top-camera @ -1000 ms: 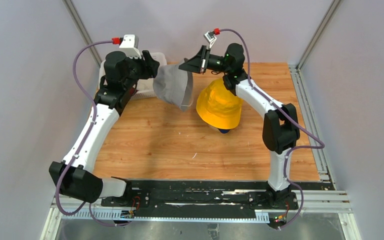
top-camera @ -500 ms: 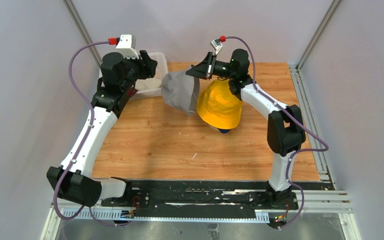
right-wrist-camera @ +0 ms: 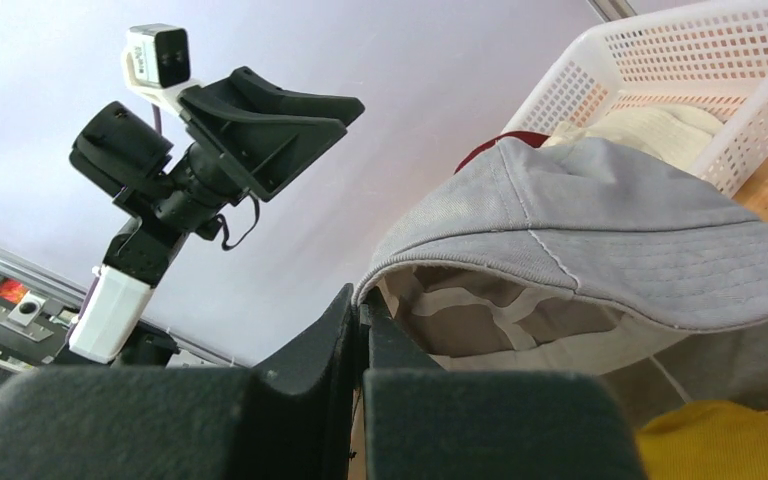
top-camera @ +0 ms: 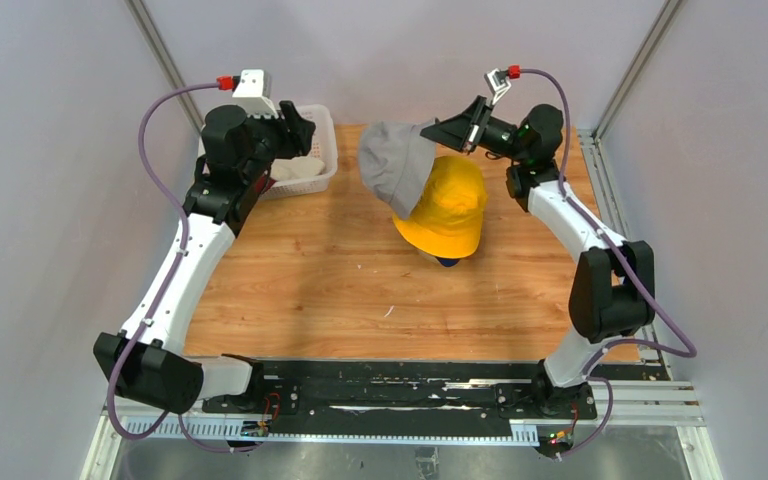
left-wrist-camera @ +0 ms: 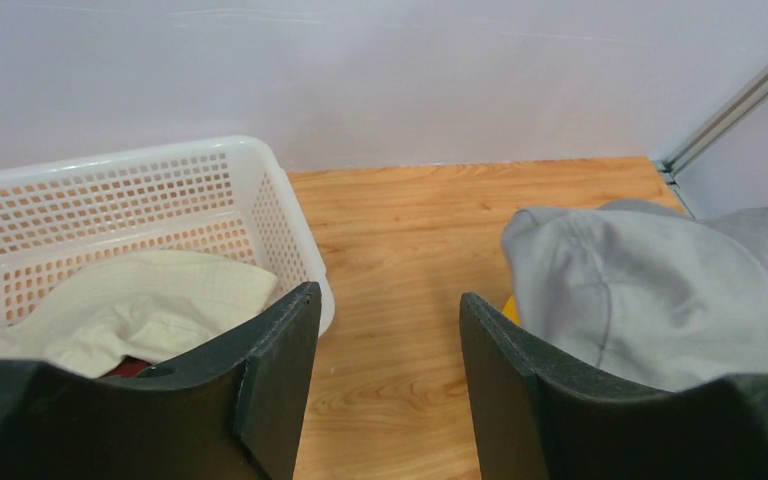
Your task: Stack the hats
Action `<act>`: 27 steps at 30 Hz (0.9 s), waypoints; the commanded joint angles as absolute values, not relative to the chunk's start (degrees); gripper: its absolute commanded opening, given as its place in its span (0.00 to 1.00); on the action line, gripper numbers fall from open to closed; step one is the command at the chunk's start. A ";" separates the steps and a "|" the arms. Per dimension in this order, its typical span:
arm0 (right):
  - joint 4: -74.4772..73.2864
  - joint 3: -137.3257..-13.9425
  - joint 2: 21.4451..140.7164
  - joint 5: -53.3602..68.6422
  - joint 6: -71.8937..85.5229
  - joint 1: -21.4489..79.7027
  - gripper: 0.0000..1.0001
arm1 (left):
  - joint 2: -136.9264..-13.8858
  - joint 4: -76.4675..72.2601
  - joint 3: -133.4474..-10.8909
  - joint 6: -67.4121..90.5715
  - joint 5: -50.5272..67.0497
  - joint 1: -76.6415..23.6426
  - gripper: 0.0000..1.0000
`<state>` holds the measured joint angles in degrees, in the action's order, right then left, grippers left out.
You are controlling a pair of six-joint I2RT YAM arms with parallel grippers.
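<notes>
The grey hat (top-camera: 397,165) hangs in the air over the far middle of the table (top-camera: 310,290), pinched at its brim by the right gripper (top-camera: 428,128), whose fingers are clenched tight on the fabric edge. The crown sags down and to the left, and in the top view its lower part overlaps the far left side of the yellow hat (top-camera: 445,208); whether the two touch cannot be told. The yellow hat sits crown up near the table's centre, and a bit of a navy hat (top-camera: 447,262) shows under its near brim. To the left, in the far left corner, a white basket (top-camera: 326,128) holds the beige hat (top-camera: 295,168), with a sliver of the dark red hat (left-wrist-camera: 125,368) showing beneath it in the left wrist view. The left gripper (top-camera: 300,130) hovers over the basket's near right side with its fingers apart and nothing between them, pointing toward the grey hat and well apart from it.
</notes>
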<state>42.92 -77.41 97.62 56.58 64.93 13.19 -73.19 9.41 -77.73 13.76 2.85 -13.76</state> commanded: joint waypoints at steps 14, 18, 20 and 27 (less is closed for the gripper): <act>51.87 -55.76 84.43 58.75 66.80 0.32 0.00 | -70.97 4.99 -73.14 15.82 3.85 -15.42 0.58; 49.10 -51.54 81.67 59.05 64.28 -1.94 0.01 | -70.67 3.71 -71.64 16.20 3.39 -17.56 0.58; 47.06 -49.52 80.23 58.90 62.44 -2.84 0.00 | -70.58 2.90 -70.62 16.33 3.26 -18.96 0.58; 42.32 -43.66 79.89 58.33 56.68 -6.61 0.00 | -71.35 -0.79 -65.79 16.96 1.65 -24.76 0.58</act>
<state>44.75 -46.28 80.01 57.65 61.47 -3.70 -71.88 3.40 -68.07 16.32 3.18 -22.15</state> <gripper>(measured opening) 0.013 0.578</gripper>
